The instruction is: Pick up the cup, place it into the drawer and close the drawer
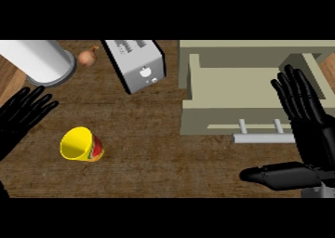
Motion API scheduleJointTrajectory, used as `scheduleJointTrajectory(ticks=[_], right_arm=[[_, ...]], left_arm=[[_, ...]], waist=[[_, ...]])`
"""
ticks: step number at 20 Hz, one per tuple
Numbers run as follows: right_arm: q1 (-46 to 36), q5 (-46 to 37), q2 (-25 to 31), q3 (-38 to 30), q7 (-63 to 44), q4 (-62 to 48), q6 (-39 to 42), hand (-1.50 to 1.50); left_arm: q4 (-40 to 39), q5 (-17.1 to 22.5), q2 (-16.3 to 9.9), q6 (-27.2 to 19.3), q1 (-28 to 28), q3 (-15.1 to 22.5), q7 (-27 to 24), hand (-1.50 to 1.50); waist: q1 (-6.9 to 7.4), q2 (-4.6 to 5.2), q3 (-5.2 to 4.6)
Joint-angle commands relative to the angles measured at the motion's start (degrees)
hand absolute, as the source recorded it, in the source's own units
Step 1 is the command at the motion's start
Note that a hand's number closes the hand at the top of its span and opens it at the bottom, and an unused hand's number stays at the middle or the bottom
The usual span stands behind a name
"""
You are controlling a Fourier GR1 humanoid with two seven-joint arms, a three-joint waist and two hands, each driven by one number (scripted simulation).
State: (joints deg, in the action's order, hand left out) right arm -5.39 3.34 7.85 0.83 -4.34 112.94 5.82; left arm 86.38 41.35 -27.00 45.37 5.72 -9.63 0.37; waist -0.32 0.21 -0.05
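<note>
A yellow cup with a red patterned side stands on the wooden counter at the lower left, its mouth tilted toward me. The beige drawer is pulled open at the right, with a grey bar handle on its front. My right hand hovers open over the drawer's right front corner, fingers straight and pointing away, thumb stretched left below the handle. At the left edge my left hand rests open, fingers spread, a short way up and left of the cup. Neither hand touches the cup.
A silver toaster stands at the back centre, a white cylinder on a grey base at the back left, and a small brown onion between them. Bare wooden counter lies between the cup and the drawer.
</note>
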Motion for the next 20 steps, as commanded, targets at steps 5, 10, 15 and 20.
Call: scheduleJointTrajectory(ticks=[5, 10, 15, 20], right_arm=[[-5.22, 0.4, 0.14, -1.73, 0.4, -3.49, 0.71, -1.5], [-0.92, 2.44, 1.89, -3.32, 3.11, -1.38, 4.16, -1.5], [-8.14, 1.64, 1.54, -4.07, -0.93, -5.7, 1.97, -1.5], [-6.55, 2.19, 1.82, -5.18, -0.26, -4.49, 2.34, -1.5]], left_arm=[[-18.71, -16.79, 1.84, 8.99, 4.3, -2.86, -11.66, -1.5], [-33.74, -29.11, 1.85, 7.59, 11.8, -4.04, -22.58, -1.5], [-44.83, -38.62, 1.39, 5.64, 13.87, -0.74, -33.87, -1.5], [-51.83, -42.68, 1.3, 2.47, 15.42, 1.57, -41.17, -1.5]], waist=[[0.14, -0.1, 0.0], [-0.78, 0.01, -0.04], [-0.55, 0.07, -0.07], [-0.71, 0.14, -0.08]])
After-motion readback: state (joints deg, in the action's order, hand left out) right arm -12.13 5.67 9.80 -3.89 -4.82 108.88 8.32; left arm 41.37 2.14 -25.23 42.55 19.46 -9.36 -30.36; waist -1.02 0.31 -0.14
